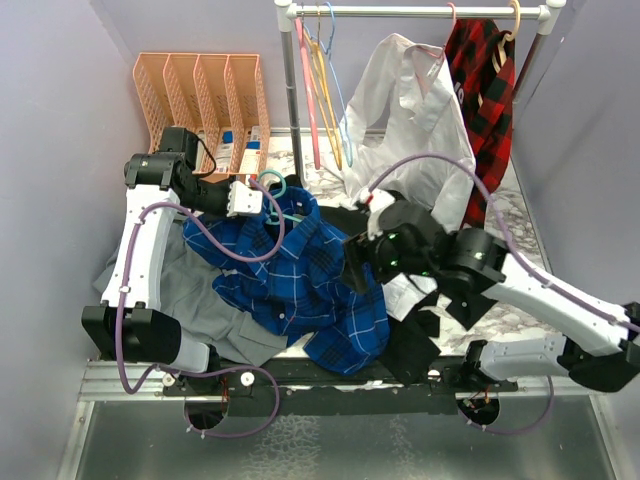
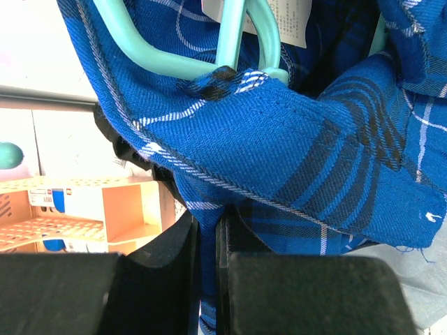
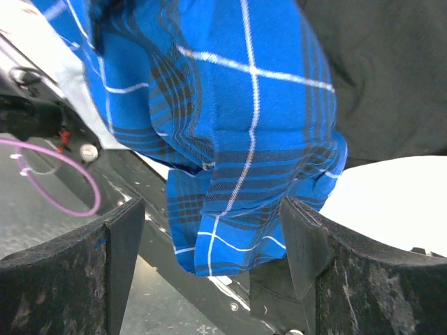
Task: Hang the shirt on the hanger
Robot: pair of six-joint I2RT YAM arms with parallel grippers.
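My left gripper (image 2: 207,255) is clamped on a hanging fold of the shirt (image 1: 300,285), with the jaws nearly together and blue cloth pinched in the slit. The hanger (image 2: 230,38) sits just above that pinch, and its teal arm runs in under a stitched band of the fabric.

My right gripper (image 3: 209,220) is spread wide, with a bunched corner of the shirt hanging between its fingers (image 3: 84,272). I cannot tell whether either finger touches it.

The shirt lies crumpled mid-table, partly over the grey shirt (image 1: 195,295), and its lower edge drapes past the near edge of the table (image 1: 520,200).

Room is tight. The rack post (image 1: 291,95) and the orange file organiser (image 1: 200,95) stand behind the left arm, and the hanging white shirt (image 1: 410,110) is behind the right arm. Bare marble shows mainly at the far right.

Most of the hanger is buried in cloth, and the wrist views cut off the shirt's outline.
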